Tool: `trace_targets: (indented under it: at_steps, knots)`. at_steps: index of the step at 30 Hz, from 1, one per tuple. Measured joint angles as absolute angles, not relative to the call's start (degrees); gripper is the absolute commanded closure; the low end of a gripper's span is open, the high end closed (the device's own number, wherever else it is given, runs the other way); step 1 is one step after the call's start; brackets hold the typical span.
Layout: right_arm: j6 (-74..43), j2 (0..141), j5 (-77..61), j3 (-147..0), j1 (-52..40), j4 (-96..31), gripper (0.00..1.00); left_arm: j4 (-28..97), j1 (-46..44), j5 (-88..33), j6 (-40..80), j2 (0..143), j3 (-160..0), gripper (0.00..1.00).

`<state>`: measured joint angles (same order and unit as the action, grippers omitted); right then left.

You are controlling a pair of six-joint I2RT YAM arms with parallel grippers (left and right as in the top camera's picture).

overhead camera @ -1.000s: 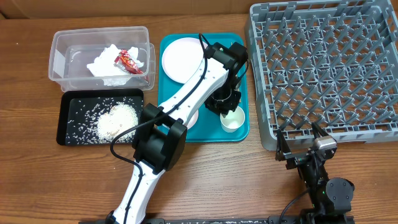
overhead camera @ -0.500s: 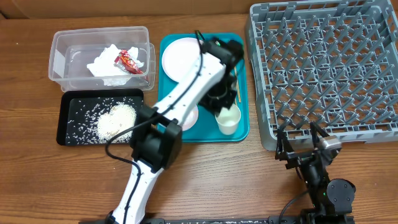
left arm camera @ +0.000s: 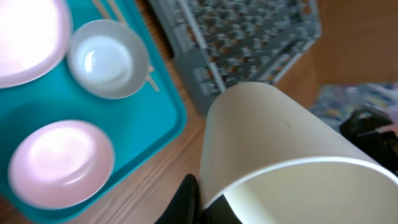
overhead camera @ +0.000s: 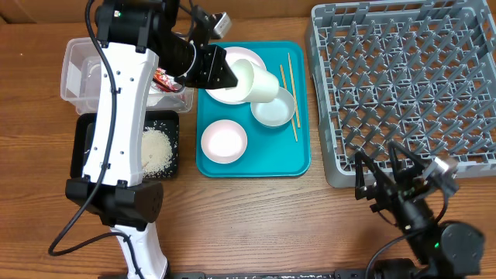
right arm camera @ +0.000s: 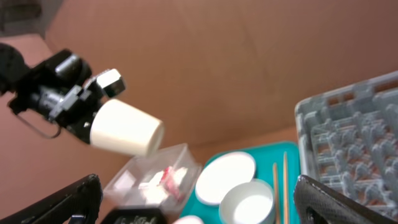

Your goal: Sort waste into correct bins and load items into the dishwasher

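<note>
The small white cup, a second ago standing at the near right corner of the teal tray, now hangs tipped on its side above the middle of the tray's far half, with the left gripper clenched on its rim. To be loaded, it likely has to travel to the dish rack right of the tray. Open air lies between, and the right gripper, spread and empty, sits beyond the tray's near right corner.
</note>
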<state>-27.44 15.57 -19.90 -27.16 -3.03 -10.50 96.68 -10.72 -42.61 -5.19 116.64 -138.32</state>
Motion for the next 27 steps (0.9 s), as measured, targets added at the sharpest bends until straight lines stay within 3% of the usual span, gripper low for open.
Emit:
trace_targets:
  at_steps: [9, 21, 27]
  knots:
    - [-27.22, 46.68, -34.79, -50.81, -3.03, -20.75, 0.0, 96.66, -10.76, -53.67, -9.08, 117.05, -138.04, 0.96]
    - [-32.99, 67.66, -54.24, -55.51, -3.03, 11.84, 0.01, 96.66, -10.76, -65.76, -10.31, 117.08, -138.04, 0.96]
    - [-34.09, 71.35, -65.63, -55.61, -3.03, 23.75, 0.08, 96.66, -10.85, -70.26, -10.48, 117.08, -138.04, 0.96]
